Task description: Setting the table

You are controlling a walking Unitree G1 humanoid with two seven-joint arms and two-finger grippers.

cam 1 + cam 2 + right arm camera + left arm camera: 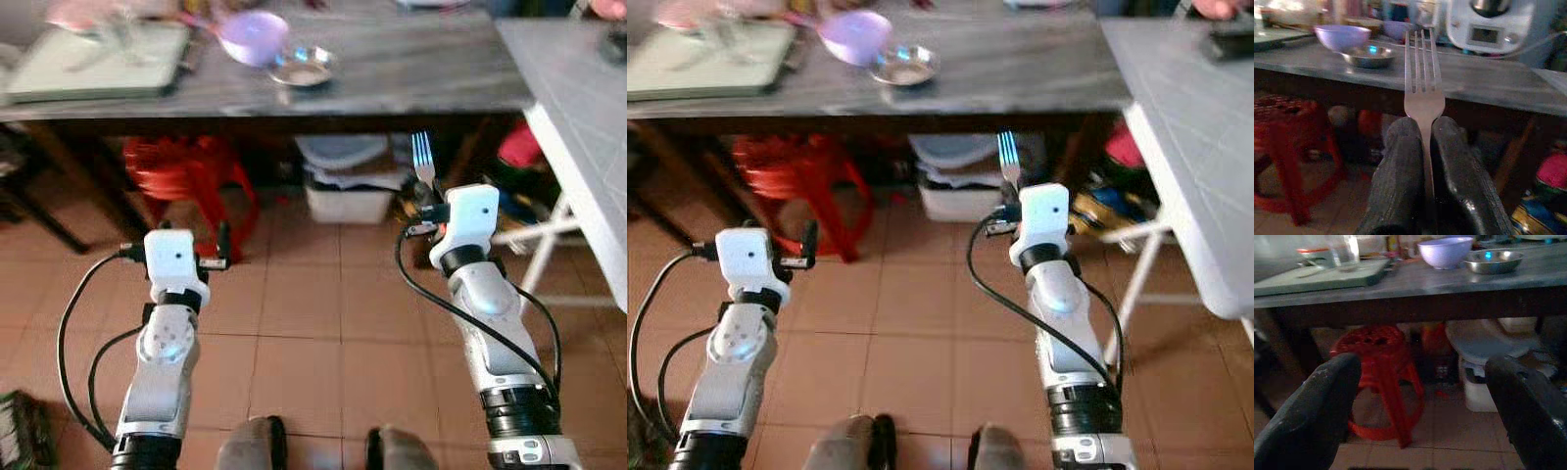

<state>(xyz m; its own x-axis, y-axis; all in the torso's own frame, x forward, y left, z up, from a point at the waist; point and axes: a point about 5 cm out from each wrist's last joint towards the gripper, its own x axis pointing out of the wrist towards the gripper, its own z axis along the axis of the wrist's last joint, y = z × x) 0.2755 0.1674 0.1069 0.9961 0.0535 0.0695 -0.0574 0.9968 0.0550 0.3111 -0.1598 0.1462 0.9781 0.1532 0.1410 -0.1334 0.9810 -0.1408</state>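
Standing short of the grey table (411, 73), arms raised in front, tiled floor below.

Right gripper (1422, 134) clenched on a fork (1423, 93), pinched at the neck just under the tines, handle hidden between the fingers. Tines up and upright, higher than the table's front edge, not yet over the top.

Left gripper (1420, 396) released, fingers spread wide, holding nothing, aimed under the table toward the red stool (1378, 372).

On the table, far side from the fork: purple bowl (253, 37), small steel dish (304, 67) touching or just beside it, pale green tray (98, 61) further along toward the left end.

Handling, as judged: light, stiff, smooth metal, so likely to slip or swivel in a two-finger pinch. Not fragile. Grip near the neck leaves the long handle below as a lever; firm squeeze advisable. Better hold probably mid-handle for laying flat. Needs lowering tines-forward onto bare table, clear of bowl and dish.
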